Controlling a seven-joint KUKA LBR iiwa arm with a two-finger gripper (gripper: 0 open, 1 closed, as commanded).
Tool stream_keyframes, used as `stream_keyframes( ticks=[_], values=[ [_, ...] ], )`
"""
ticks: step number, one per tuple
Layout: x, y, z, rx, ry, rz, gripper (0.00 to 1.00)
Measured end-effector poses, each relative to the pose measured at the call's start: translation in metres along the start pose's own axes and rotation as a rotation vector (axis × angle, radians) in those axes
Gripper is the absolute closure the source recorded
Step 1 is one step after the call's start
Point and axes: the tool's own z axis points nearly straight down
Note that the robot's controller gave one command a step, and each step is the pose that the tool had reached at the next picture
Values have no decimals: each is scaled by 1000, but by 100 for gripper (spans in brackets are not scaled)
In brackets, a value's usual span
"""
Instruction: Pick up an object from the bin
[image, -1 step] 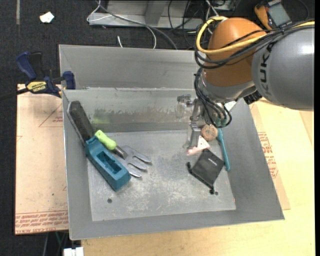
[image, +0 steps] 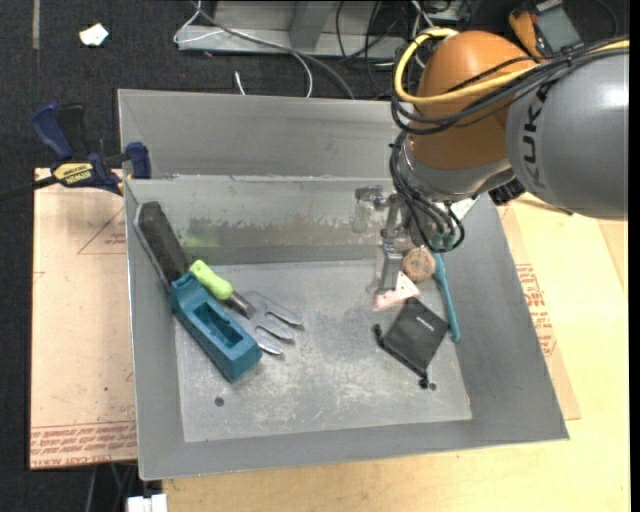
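Pincer (image: 387, 272) of the arm stands low in the right half of the grey bin (image: 300, 452), its tip just above a small pale pink piece (image: 397, 292); whether it is apart or together I cannot tell, and nothing can be seen clamped in it. That pink piece lies on the bin floor right of centre, a flat wedge-like scrap whose long axis runs roughly left to right, the right end a little farther back. Just beside it to the far right sits a small tan round thing (image: 419, 263). Near of the pink piece lies a flat black square pad (image: 413, 333), set cornerwise, and along its right side a thin teal stick (image: 446, 300) runs near to far. Well apart, in the left half of the bin, a blue block (image: 215, 325) with a rectangular hollow in its top lies slantwise, far-left to near-right; a long black handle (image: 160, 240) reaches out from its far end, and a green-handled fork (image: 240, 302) lies beside it, tines towards the right
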Motion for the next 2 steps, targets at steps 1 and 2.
stream_keyframes(
  ticks=[1,2],
  values=[
    [10,-61,34,0,0,-33,0],
    [23,-87,45,0,4,-19,0]
  ],
)
